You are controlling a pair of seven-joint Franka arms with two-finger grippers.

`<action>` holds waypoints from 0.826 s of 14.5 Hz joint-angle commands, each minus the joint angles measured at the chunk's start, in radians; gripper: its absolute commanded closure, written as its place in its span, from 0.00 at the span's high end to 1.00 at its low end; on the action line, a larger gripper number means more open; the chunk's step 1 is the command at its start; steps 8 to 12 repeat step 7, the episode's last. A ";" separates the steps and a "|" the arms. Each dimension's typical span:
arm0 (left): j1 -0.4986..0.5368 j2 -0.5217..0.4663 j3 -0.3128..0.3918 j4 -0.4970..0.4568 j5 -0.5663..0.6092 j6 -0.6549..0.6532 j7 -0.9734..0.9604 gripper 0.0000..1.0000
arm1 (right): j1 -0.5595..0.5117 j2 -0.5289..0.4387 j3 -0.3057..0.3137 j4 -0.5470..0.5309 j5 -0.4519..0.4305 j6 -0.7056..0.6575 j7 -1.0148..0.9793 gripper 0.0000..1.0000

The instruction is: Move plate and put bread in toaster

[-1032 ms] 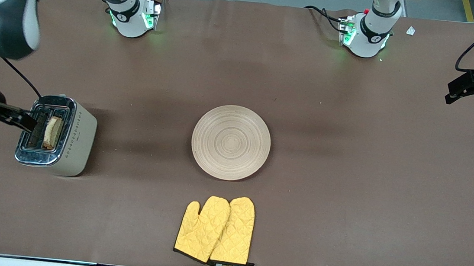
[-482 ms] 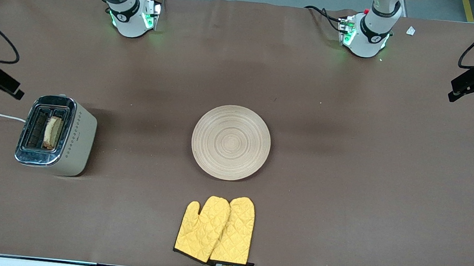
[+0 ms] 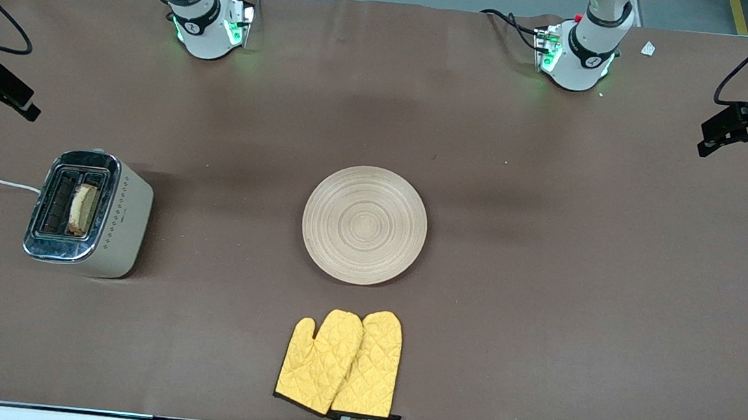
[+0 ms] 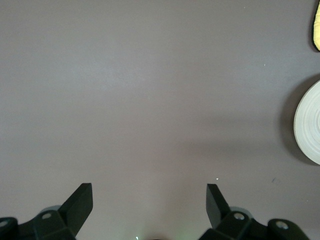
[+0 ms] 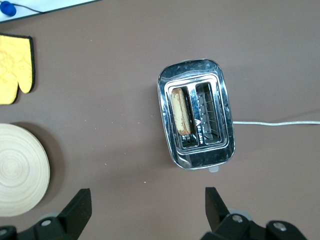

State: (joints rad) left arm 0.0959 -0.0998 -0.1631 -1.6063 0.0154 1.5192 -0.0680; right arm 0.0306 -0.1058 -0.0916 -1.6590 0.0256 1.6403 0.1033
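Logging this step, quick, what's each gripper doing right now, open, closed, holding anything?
Left gripper: open, empty, over bare table at the left arm's end.
Right gripper: open, empty, up in the air near the toaster, which holds the bread.

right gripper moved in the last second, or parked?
Yes. The right gripper has moved off the toaster, from beside its slots, and now hangs above it in the front view, toward the bases, fingers open.

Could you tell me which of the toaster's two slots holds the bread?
The slot nearer the plate: the bread stands in it, while the toaster's cord-side slot is empty.
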 commanded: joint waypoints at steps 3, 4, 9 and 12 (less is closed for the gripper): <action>0.010 -0.011 -0.013 0.009 0.011 -0.005 0.017 1.00 | -0.028 -0.035 0.010 -0.036 -0.009 -0.014 -0.103 1.00; 0.008 -0.003 -0.015 0.016 0.009 -0.008 0.016 1.00 | -0.026 -0.034 0.012 -0.036 -0.018 -0.016 -0.123 1.00; 0.005 0.000 -0.015 0.031 0.009 -0.033 0.028 1.00 | -0.023 -0.034 0.013 -0.035 -0.019 -0.016 -0.123 1.00; 0.005 0.000 -0.015 0.031 0.009 -0.033 0.028 1.00 | -0.023 -0.034 0.013 -0.035 -0.019 -0.016 -0.123 1.00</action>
